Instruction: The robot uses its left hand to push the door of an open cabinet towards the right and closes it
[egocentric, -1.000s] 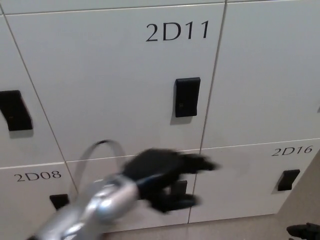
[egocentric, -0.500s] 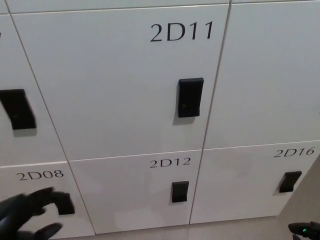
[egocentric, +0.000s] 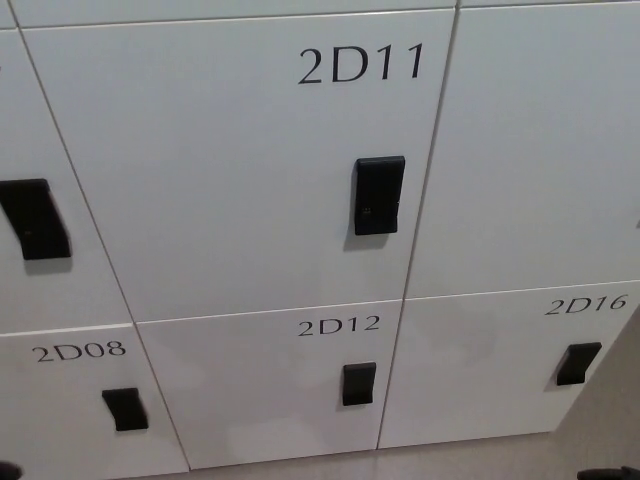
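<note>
The white cabinet door marked 2D12 (egocentric: 250, 395) lies flush with the doors around it, and its black handle (egocentric: 358, 383) sits near its right edge. No door in the head view stands ajar. Only a dark sliver of my left hand (egocentric: 6, 471) shows at the bottom left corner, well away from that door. At the bottom right edge a dark sliver of my right hand (egocentric: 606, 473) shows. Too little of either hand is in view to tell how it is held.
Door 2D11 (egocentric: 230, 150) with its black handle (egocentric: 379, 195) fills the upper middle. Door 2D08 (egocentric: 60, 420) is at the lower left and door 2D16 (egocentric: 490, 370) at the lower right. A strip of beige floor (egocentric: 480, 462) runs below the doors.
My left arm, stretched across door 2D12 a second ago, has drawn back down and to the left, almost out of the picture. The door's face and label now show in full.
</note>
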